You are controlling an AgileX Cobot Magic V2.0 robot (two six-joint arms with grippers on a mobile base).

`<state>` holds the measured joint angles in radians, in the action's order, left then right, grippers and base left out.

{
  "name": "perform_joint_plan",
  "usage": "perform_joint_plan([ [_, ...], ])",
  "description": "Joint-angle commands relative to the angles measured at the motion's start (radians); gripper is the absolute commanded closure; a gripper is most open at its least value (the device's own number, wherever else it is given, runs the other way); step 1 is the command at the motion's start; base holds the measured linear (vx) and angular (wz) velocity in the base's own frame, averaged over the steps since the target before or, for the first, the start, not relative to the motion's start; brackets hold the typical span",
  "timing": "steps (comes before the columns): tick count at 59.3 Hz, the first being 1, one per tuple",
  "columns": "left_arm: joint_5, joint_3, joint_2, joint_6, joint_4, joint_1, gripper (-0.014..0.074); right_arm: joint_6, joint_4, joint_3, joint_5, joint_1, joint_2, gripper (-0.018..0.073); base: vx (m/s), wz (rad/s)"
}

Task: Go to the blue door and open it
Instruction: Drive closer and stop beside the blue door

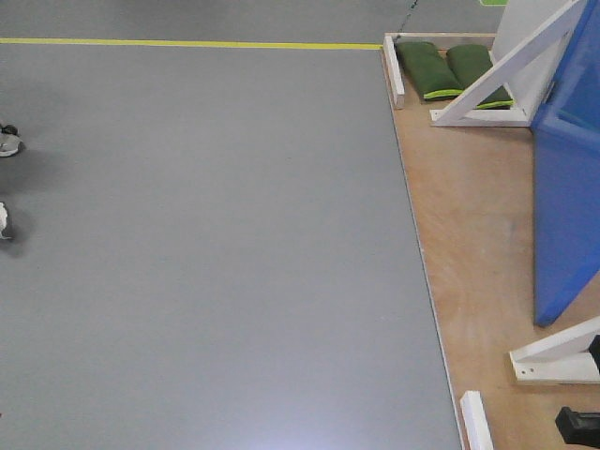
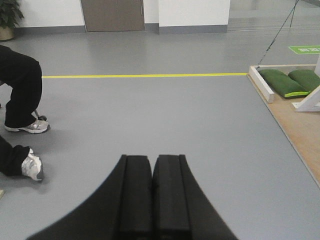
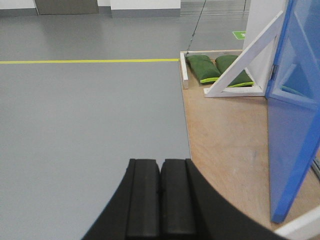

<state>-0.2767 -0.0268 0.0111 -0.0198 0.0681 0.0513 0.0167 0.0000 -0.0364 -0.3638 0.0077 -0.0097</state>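
Door: the blue door (image 1: 567, 187) stands upright on the wooden platform (image 1: 469, 234) at the far right of the room, seen at a slant; in the right wrist view (image 3: 295, 125) its glossy panel fills the right edge.
Door's foot: its lower corner sits just above the boards, close to a white brace (image 1: 553, 356) lying at the near right.
Left gripper: the left gripper (image 2: 152, 162) has its two black fingers pressed flat together, pointing out over the grey floor (image 2: 165, 115), well apart from the door.
Right gripper: the right gripper (image 3: 160, 165) is likewise closed finger against finger; it hangs over the grey floor right beside the platform's edge (image 3: 225, 130), with the door ahead and to its right.
Platform: pale wood with a low white kerb, meeting the grey floor in a straight line.
Far corner of platform: two green sandbags (image 1: 441, 67) lie side by side, weighing down a slanted white support (image 1: 506, 64) beside the door.
Floor marking: a yellow line (image 1: 187, 43) runs across the floor and ends at the platform's corner.
Bystander: a person (image 2: 22, 90) in black trousers and grey sneakers (image 2: 35, 126) sits at the left, well apart from the platform.
Back wall: a brown door (image 2: 112, 15) and a potted plant (image 2: 7, 17) at the far left.
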Motion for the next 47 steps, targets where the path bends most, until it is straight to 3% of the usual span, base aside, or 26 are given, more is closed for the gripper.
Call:
perform_joint_plan([
  [1,0.085,0.025,0.016,-0.007,-0.002,-0.001,0.0524,-0.002,0.000,0.005,0.086,-0.001,-0.016,0.0561,0.41,-0.01],
  [47,0.086,0.027,0.016,-0.007,-0.002,-0.001,0.0524,-0.002,0.000,0.005,0.086,0.001,-0.017,0.0561,0.34,-0.05],
])
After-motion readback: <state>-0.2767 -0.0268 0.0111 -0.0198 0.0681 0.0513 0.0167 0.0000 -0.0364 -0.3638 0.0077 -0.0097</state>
